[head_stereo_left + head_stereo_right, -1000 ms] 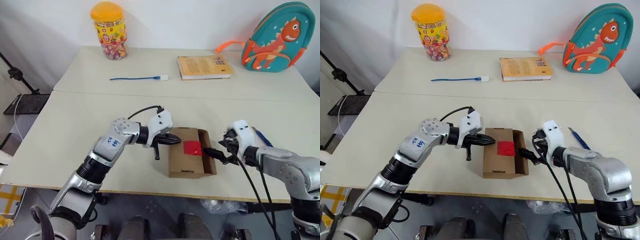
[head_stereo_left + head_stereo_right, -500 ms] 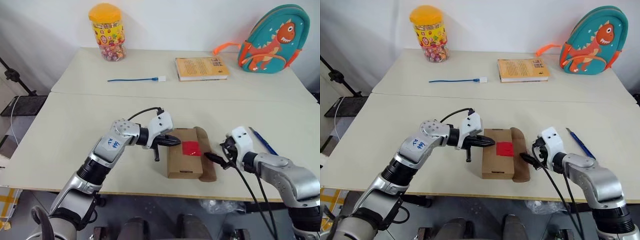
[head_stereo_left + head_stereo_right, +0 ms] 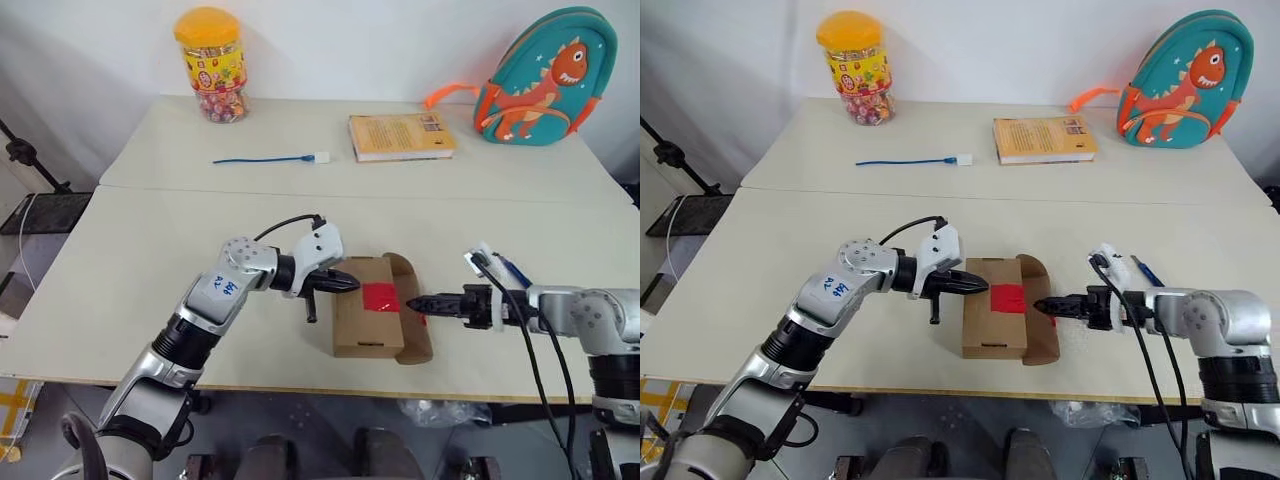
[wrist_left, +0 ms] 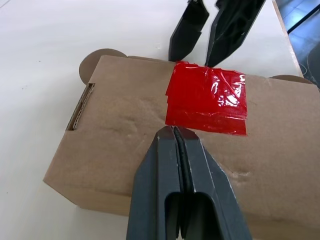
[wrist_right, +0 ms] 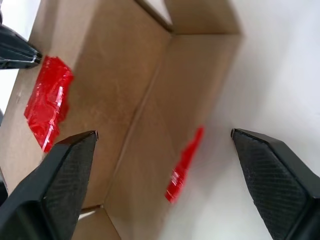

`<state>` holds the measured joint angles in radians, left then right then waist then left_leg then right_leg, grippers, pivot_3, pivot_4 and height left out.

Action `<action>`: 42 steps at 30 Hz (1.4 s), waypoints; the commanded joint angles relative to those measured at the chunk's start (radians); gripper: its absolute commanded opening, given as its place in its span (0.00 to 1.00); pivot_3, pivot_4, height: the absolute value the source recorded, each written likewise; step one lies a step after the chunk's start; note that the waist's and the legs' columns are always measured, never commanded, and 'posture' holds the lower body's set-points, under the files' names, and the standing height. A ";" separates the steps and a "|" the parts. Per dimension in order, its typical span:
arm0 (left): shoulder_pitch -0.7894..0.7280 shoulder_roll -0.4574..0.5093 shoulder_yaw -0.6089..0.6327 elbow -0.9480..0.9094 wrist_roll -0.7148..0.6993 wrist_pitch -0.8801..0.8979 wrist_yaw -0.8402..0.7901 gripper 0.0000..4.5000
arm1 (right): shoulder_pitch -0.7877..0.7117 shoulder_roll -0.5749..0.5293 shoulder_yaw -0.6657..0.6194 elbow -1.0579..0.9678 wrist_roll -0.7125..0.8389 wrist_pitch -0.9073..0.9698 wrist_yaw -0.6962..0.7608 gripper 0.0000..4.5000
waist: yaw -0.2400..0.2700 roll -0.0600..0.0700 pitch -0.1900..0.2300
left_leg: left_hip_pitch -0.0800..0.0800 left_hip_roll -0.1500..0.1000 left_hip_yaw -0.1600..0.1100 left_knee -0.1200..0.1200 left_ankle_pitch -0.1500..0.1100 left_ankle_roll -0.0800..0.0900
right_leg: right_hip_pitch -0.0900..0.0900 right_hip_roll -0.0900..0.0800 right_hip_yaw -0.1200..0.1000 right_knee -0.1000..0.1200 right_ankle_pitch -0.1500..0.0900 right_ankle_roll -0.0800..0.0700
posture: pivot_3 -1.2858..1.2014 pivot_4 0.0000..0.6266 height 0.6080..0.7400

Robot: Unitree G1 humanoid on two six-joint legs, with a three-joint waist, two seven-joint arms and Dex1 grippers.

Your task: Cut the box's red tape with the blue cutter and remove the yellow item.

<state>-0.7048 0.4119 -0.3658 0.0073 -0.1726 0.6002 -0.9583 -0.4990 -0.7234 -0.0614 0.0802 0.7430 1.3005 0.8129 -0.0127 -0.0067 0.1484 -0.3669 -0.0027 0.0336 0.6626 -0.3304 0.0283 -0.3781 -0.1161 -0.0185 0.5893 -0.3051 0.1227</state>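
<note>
The brown cardboard box lies near the table's front edge, with a patch of red tape on its top. My left gripper is shut, and its tip rests on the box top at the tape's edge. The box's side flap slants outward on the right and carries a second strip of red tape. My right gripper points at that flap, its fingers open and empty. The blue cutter lies on the table behind my right wrist. The yellow item is hidden.
At the back of the table stand a yellow-lidded candy jar, a thin blue cable, a yellow-orange book and a teal dinosaur backpack. The table's front edge runs just below the box.
My right gripper has rolled over and now points slanting down at the box's right side. The flap there has dropped from upright to slanting outward. The left gripper has stayed put.
</note>
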 commanded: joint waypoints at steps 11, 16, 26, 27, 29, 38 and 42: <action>0.058 0.042 -0.035 0.014 0.030 0.033 -0.008 0.00 | -0.168 0.101 0.234 0.256 -0.135 -0.022 0.142 0.24 | -0.019 0.001 0.000 | 0.001 0.001 0.000 -0.001 0.001 -0.004 | 0.000 0.000 -0.001 0.001 0.000 0.000 | 0.52 0.24 1.00; 0.072 0.050 -0.030 0.004 0.025 0.002 -0.020 0.00 | -0.197 0.121 0.236 0.269 -0.143 0.033 0.146 0.16 | -0.020 0.001 0.000 | 0.001 0.001 0.000 -0.002 0.001 -0.005 | -0.001 0.000 -0.001 0.001 0.000 0.000 | 0.52 0.24 1.00; 0.098 -0.009 -0.005 0.027 0.019 -0.120 -0.007 0.00 | -0.231 0.016 0.068 0.109 -0.050 0.292 0.103 0.01 | -0.006 0.009 0.003 | -0.008 0.000 0.002 -0.006 0.002 -0.009 | -0.012 0.000 -0.003 0.004 -0.001 -0.001 | 0.52 0.24 1.00; 0.095 -0.023 -0.003 0.037 0.022 -0.135 -0.001 0.00 | -0.233 -0.002 0.064 0.094 -0.039 0.306 0.101 0.01 | 0.004 0.011 0.004 | -0.011 0.000 0.002 -0.005 0.002 -0.009 | -0.014 0.000 -0.003 0.005 -0.001 -0.001 | 0.52 0.24 1.00; 0.091 -0.056 -0.007 0.055 0.029 -0.167 0.011 0.00 | -0.248 -0.055 0.063 0.083 -0.005 0.314 0.100 0.01 | 0.020 0.012 0.005 | -0.017 -0.001 0.001 0.000 0.002 -0.008 | -0.017 0.000 -0.006 0.006 0.000 -0.001 | 0.52 0.24 1.00; 0.067 -0.273 -0.007 0.150 0.045 -0.339 0.122 0.00 | -0.439 -0.360 0.206 0.101 0.155 0.314 0.118 0.01 | 0.042 0.015 0.015 | -0.026 -0.011 0.004 0.009 0.000 0.002 | -0.020 -0.011 -0.023 0.002 0.003 0.005 | 0.52 0.24 1.00; 0.079 -0.325 0.004 0.160 0.049 -0.382 0.156 0.00 | -0.541 -0.443 0.304 0.107 0.203 0.314 0.130 0.01 | 0.040 0.014 0.019 | -0.028 -0.011 0.005 0.011 -0.002 0.005 | -0.020 -0.015 -0.040 0.002 0.004 0.006 | 0.52 0.24 1.00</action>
<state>-0.6317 0.1156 -0.3366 0.1752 -0.1299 0.2434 -0.8157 -0.9962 -1.1437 0.2267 0.2065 0.8884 1.6109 0.9119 0.0277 0.0070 0.1669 -0.3953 -0.0139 0.0390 0.6748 -0.3325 0.0335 -0.3978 -0.1313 -0.0626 0.5912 -0.3014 0.1294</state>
